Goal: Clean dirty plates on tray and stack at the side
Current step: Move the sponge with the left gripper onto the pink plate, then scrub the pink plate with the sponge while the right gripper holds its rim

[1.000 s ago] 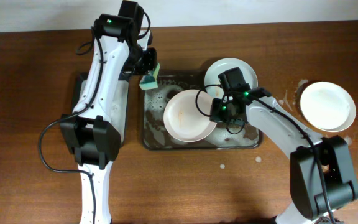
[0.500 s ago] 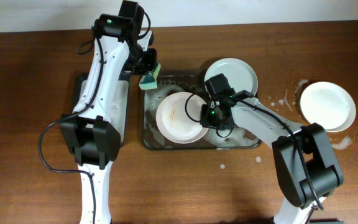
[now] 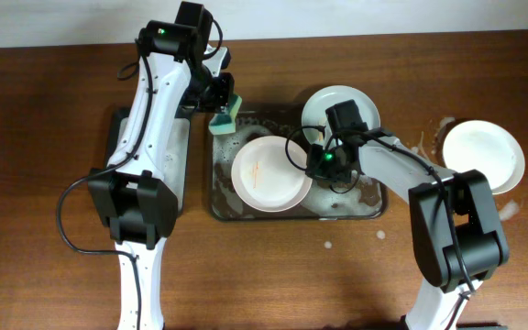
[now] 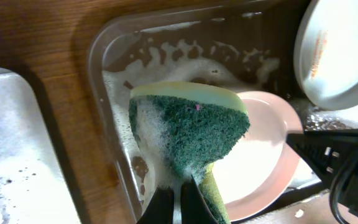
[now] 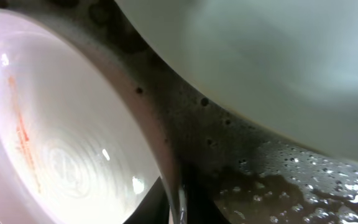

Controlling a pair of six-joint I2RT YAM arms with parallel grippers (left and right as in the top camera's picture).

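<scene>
My right pincer grips the 3 o'clock rim of the orange-smeared plate in the sudsy tray, while my left pincer, clenched on the green sponge at the tray's 11 o'clock, looks due to descend and scrub.

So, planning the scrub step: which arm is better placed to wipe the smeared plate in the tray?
Left. The left jaws are shut on the soapy sponge, hovering at the tray corner beside the smeared plate; the right jaws grip that plate's rim, so they're occupied.
</scene>
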